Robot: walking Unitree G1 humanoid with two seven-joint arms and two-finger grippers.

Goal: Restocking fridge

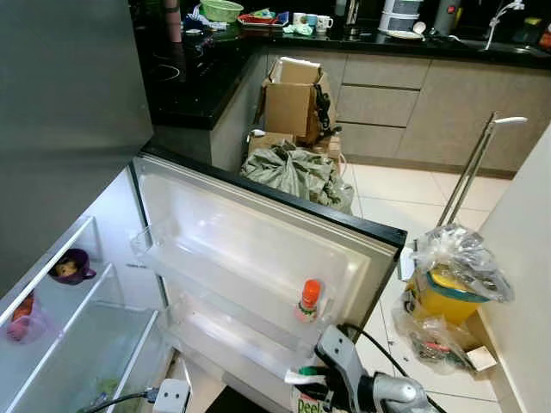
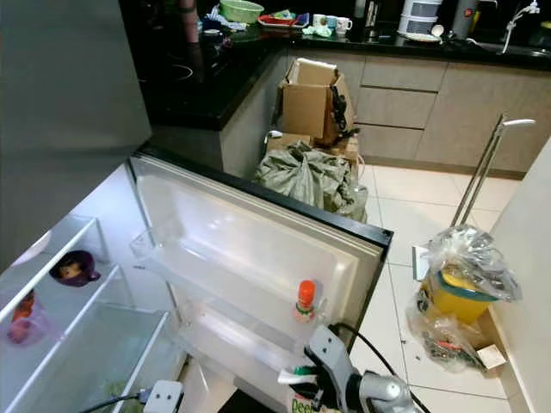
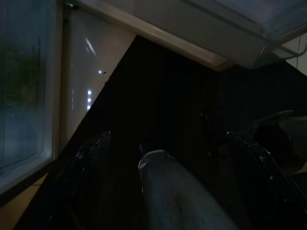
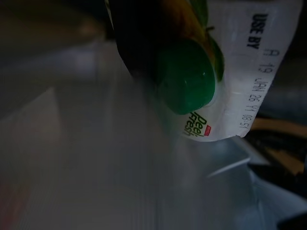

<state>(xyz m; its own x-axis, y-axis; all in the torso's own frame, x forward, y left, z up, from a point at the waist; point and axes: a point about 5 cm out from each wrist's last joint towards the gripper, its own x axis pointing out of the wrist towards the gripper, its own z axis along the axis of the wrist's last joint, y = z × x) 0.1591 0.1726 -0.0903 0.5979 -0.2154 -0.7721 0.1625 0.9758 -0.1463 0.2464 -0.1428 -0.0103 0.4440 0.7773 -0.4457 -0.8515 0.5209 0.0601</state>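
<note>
On the far left, inside the open fridge, a dark purple cup is seen on an upper glass shelf, and a pinkish container sits lower on the same side. At the bottom edge, the left claw is seen in its dark wrist view hanging low by the fridge, its two black fingers spread wide with nothing between them.

Further right, the fridge door stands swung open, and a small bottle with an orange cap is seen upright in its middle door shelf, near the hinge-free edge. Just below it, the right claw is held at the lower door shelf, closed on a juice carton with a green cap and a printed use-by date; the carton is seen partly over the shelf's clear plastic edge.

Beyond the door, a grey-green bag and a cardboard box lie on the tiled floor beside the dark surface. On the far right, a yellow bucket wrapped in plastic stands against the wall.
</note>
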